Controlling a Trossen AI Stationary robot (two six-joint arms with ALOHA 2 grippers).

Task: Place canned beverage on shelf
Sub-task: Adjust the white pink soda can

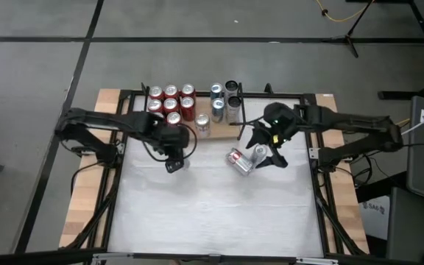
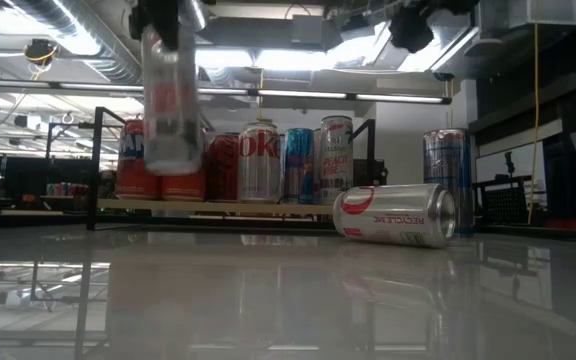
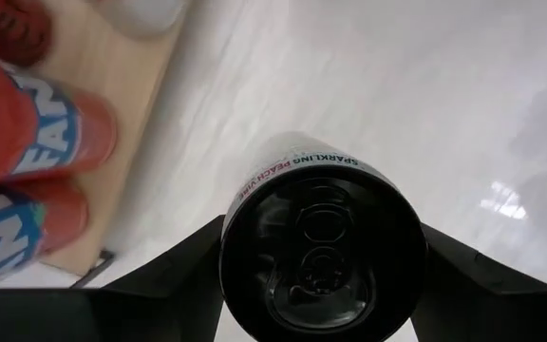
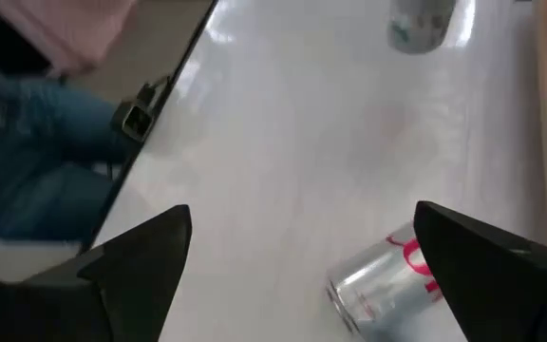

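Your left end effector [image 1: 174, 163] gripped a slim cylindrical can [image 3: 321, 249], lifted off the glossy white tabletop [image 1: 212, 213], just before the wooden, black-railed shelf [image 1: 224, 130] of red and silver cans. Your right end effector [image 1: 265, 152] stood open above a silver can [image 1: 240, 161] lying sideways.

Slim pale can [image 2: 170, 95] upright, lifted off the table just before the shelf [image 2: 218, 204], silver can [image 2: 396, 214] lying on its side nearby, shelf's wooden board crowded with upright cans [image 1: 171, 104]
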